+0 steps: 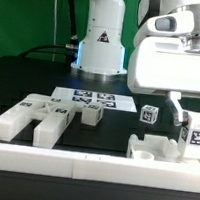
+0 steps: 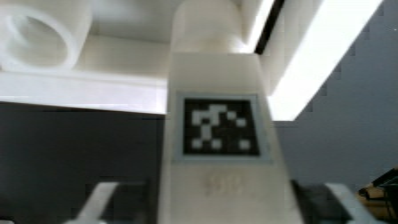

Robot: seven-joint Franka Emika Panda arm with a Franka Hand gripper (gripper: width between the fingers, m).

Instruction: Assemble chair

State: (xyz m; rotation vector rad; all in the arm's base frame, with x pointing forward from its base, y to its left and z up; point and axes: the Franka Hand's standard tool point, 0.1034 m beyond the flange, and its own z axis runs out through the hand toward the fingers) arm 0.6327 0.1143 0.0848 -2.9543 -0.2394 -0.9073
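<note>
Right of frame: claw [image 2: 214, 205] flanks tagged bar [image 1: 195, 134]; pinching or spread, cannot tell. Keep bar upright; align before pressing.

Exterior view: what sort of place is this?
Probably a robotics lab bench: a robot arm stands at a black table, a marker board of square tags lies flat, and tagged white chair parts lie beside a low white rail.
</note>
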